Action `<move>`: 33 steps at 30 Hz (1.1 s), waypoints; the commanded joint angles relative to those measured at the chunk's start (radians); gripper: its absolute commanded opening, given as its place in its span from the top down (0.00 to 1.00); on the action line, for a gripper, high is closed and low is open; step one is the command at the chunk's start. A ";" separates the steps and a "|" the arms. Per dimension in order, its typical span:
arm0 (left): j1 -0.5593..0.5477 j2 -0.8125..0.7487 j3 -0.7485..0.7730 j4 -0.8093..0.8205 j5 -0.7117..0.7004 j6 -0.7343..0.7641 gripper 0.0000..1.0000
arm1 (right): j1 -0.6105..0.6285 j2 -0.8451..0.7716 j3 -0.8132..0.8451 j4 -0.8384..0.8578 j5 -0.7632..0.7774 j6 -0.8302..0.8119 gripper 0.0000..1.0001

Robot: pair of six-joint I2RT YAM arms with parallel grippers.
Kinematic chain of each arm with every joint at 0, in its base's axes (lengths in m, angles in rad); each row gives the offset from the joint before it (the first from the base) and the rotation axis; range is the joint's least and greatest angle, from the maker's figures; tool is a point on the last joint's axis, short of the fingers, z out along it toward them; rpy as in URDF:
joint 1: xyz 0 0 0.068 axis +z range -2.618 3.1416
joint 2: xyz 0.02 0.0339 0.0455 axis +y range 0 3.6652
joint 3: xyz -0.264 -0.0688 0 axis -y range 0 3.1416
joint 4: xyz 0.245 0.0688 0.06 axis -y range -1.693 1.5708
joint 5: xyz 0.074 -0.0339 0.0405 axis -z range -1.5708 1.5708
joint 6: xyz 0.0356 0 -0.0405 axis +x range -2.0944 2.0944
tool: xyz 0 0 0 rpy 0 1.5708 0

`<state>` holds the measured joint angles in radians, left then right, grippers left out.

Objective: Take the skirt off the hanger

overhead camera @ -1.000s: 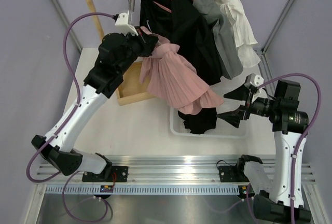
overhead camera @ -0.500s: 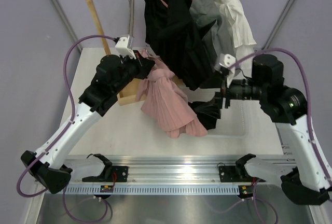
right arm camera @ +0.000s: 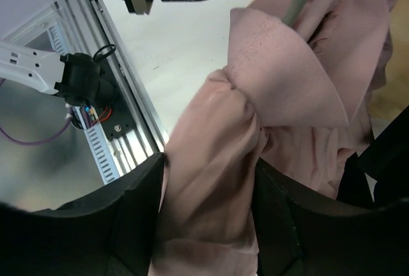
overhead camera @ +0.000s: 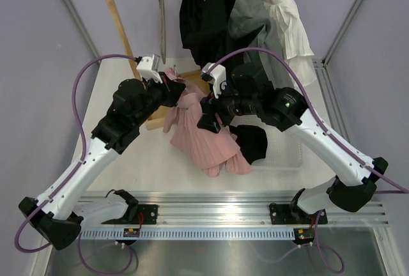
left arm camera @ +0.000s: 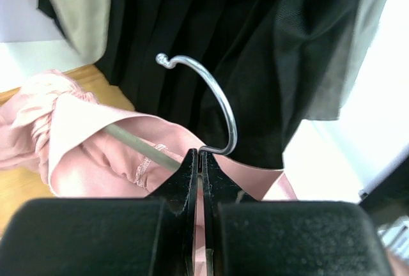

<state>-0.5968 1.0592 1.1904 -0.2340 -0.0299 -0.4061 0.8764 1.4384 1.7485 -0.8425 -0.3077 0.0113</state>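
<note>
Left gripper pinches the hanger neck; right gripper straddles the pink skirt (grip unclear)

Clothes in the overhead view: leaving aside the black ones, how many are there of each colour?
Pink pleated skirt: 1
Grey hanging garment: 1
White ruffled hanging garment: 1
Total: 3
</note>
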 commanded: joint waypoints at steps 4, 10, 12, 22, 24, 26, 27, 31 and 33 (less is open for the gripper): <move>-0.006 -0.034 -0.046 0.090 -0.102 0.026 1.00 | 0.009 -0.030 0.010 0.037 0.079 -0.048 0.49; -0.005 -0.048 -0.101 0.121 -0.123 0.003 1.00 | 0.009 -0.007 -0.001 -0.039 -0.095 -0.226 0.90; -0.006 -0.059 -0.118 0.125 -0.128 0.001 1.00 | 0.009 0.011 0.005 -0.056 -0.133 -0.260 1.00; -0.004 -0.145 -0.216 0.125 -0.257 0.058 1.00 | 0.006 -0.025 -0.079 -0.047 -0.122 -0.309 1.00; -0.003 -0.168 -0.248 0.139 -0.303 0.069 1.00 | 0.004 -0.044 -0.098 -0.044 -0.131 -0.312 1.00; -0.005 -0.185 -0.264 0.150 -0.350 0.079 1.00 | -0.002 -0.058 -0.112 -0.041 -0.137 -0.312 1.00; -0.003 -0.189 -0.273 0.151 -0.366 0.088 1.00 | -0.007 -0.064 -0.115 -0.040 -0.139 -0.312 1.00; -0.005 -0.202 -0.299 0.156 -0.436 0.127 1.00 | -0.020 -0.094 -0.139 -0.029 -0.156 -0.320 1.00; -0.005 -0.202 -0.305 0.154 -0.452 0.151 1.00 | -0.028 -0.105 -0.156 -0.023 -0.162 -0.321 1.00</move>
<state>-0.6308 0.8669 0.8925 -0.1867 -0.2424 -0.3523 0.8471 1.4261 1.6062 -0.7792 -0.3168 -0.2752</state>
